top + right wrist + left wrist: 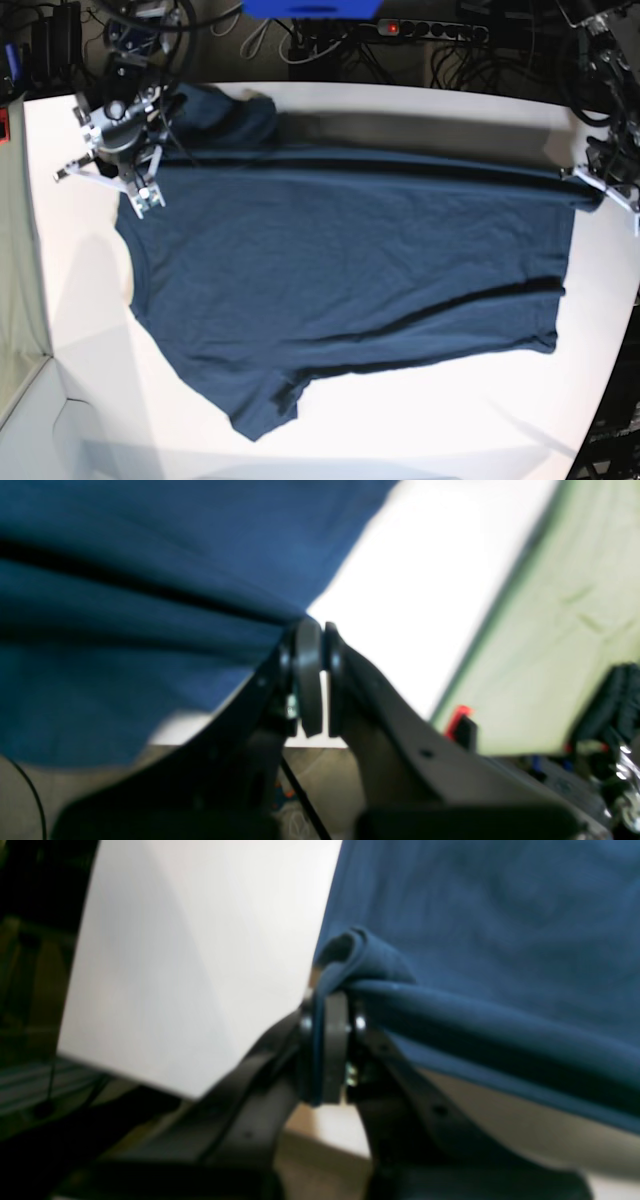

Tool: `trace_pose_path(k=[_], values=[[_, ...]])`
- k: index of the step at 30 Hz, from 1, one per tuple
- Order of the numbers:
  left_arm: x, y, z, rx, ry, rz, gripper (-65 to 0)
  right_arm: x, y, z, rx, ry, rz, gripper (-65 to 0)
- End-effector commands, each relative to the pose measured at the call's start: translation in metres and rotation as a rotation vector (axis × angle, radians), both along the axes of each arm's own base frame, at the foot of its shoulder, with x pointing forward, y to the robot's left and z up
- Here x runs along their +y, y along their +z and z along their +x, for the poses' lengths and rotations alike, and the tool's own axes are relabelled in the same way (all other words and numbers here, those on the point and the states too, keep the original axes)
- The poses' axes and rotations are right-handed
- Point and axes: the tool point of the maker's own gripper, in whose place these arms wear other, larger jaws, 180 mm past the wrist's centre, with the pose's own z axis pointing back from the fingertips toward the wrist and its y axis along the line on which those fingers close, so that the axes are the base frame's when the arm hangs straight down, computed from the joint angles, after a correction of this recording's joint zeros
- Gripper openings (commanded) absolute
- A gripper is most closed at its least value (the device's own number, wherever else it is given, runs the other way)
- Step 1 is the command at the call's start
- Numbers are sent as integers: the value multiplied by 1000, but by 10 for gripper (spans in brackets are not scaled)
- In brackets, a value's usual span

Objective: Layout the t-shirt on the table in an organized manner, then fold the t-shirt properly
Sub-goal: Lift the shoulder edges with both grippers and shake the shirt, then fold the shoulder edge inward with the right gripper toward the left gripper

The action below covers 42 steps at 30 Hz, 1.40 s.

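Dark blue cloth, the t-shirt (340, 260), lies spread across our white surface (80, 300). Our left hand (332, 1005) pinches the shirt's edge tight. Our right hand (317, 645) squeezes shut on the other end.

The left gripper (330, 1040) is matte black, its two flat arms splaying downward from rounded charcoal pads (334, 1050); a shiny round screw head sits on each side near the tip, a small brass-coloured fitting shows just beneath, and small bolt holes dot the arms. The right gripper (316, 675) has the same black build: thick disc-edged pads (307, 675), arms with small round holes, and a thin black cable running below. From the base view, each wrist is bare silver metal brackets with black cables looping off it.
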Motion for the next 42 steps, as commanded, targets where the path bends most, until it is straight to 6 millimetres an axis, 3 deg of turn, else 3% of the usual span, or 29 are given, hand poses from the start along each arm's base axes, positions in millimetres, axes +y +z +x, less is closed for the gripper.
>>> trace_pose_path(k=[1,9,15,21,32,35,38,42], values=[[10,13,6,-27,8,42,-650,-9,11,7,-24,-6,-40,-650],[9,15,11,-39,8,38,-650,-11,23,40,-84,1,-40,-650],[14,-5,3,8,33,7,-650,-8,18,57,-82,4,-17,-650],[15,-12,1,22,42,-8,-650,-3,16,56,-80,3,-4,-650],[15,-17,9,19,57,-37,-650,54,9,25,-46,133,46,-650],[8,-20,13,28,28,-35,-650,62,3,14,-3,154,46,-569],[3,-22,14,35,9,-38,-650,57,-1,5,49,127,26,-463],[1,-23,14,36,10,-42,-650,62,-4,3,63,119,68,-339]])
